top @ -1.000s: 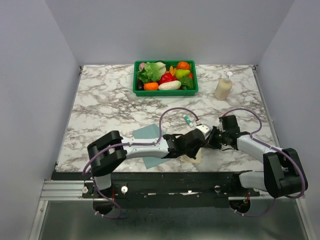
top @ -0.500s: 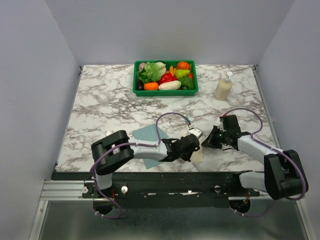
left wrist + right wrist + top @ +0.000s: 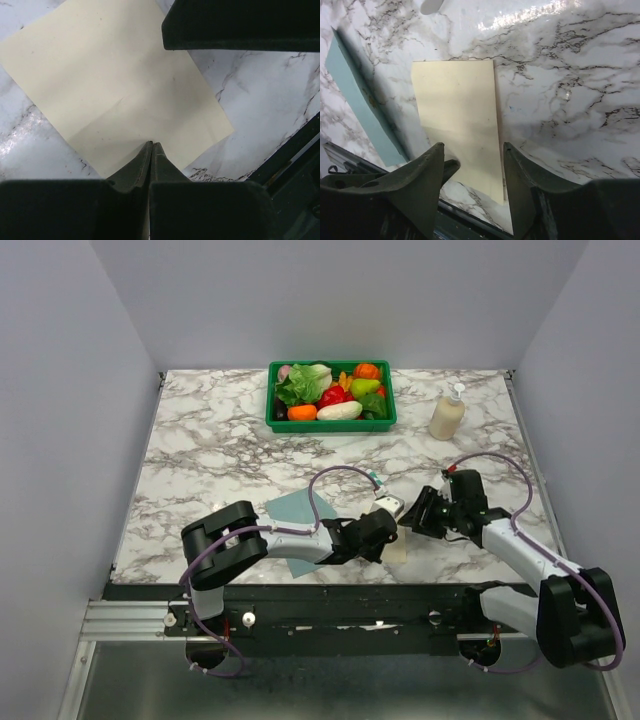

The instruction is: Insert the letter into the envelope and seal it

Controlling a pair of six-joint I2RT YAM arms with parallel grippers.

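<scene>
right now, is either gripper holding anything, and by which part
Right gripper open, holding nothing. Left gripper shut at the letter's edge; whether it pinches it cannot be told.

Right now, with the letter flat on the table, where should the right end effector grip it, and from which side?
Grip the letter by its right edge, approaching from the right. It lies flat, no edge lifted, so a top pinch likely fails; the open right end effector would probably need it slid to overhang first.
</scene>
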